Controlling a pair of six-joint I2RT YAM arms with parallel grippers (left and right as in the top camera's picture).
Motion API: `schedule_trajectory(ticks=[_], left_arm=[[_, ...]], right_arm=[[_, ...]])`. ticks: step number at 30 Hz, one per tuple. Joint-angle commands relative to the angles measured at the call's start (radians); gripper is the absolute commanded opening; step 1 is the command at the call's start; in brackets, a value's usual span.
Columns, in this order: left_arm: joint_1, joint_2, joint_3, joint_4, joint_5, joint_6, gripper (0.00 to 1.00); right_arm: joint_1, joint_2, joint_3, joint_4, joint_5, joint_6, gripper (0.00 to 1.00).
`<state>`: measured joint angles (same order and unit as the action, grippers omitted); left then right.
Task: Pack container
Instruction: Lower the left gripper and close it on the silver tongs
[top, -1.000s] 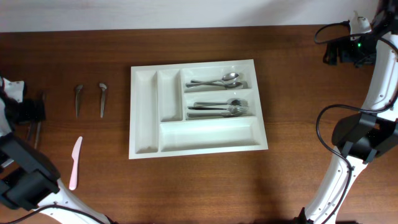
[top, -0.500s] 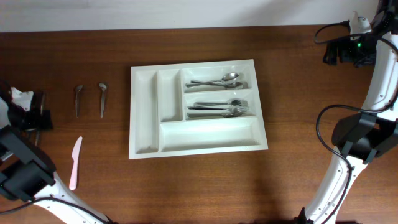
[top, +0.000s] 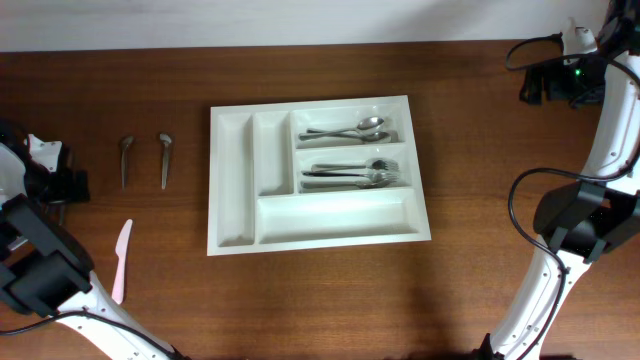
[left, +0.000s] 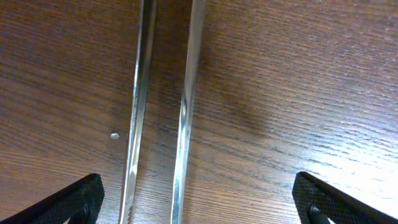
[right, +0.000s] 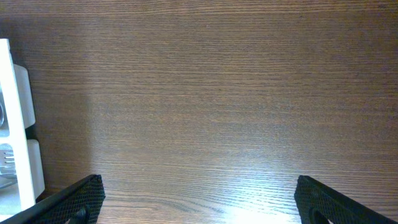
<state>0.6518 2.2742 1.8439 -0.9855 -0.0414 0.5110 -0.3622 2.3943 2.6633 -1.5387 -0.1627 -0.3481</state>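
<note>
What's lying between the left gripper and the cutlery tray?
In the overhead view, two small metal utensils lie side by side on the table between the left gripper and the tray.

Left wrist view: left handle and right handle, both metal, run off top and bottom edges. Ends out of frame, so we cannot tell kind. Left tool: only finger corners show at bottom edge.
Right wrist view: container cut by left edge, we see only sliver. Right tool: corners only.
Overhead: left arm covers both handles. Stacked cutlery overlaps, we cannot count it. Right arm cut by right edge.
</note>
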Motion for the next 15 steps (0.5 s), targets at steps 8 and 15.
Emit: schedule_trajectory(ticks=[8,15], left_arm=[[0.0,0.007,0.051,0.008,0.004,-0.031,0.99],[-0.003,0.011,0.051,0.003,0.019,-0.031,0.99]], right_arm=[[-0.005,-0.014,-0.005,0.003,0.002,0.002,0.99],[-0.005,-0.014,-0.005,0.003,0.002,0.002,0.99]])
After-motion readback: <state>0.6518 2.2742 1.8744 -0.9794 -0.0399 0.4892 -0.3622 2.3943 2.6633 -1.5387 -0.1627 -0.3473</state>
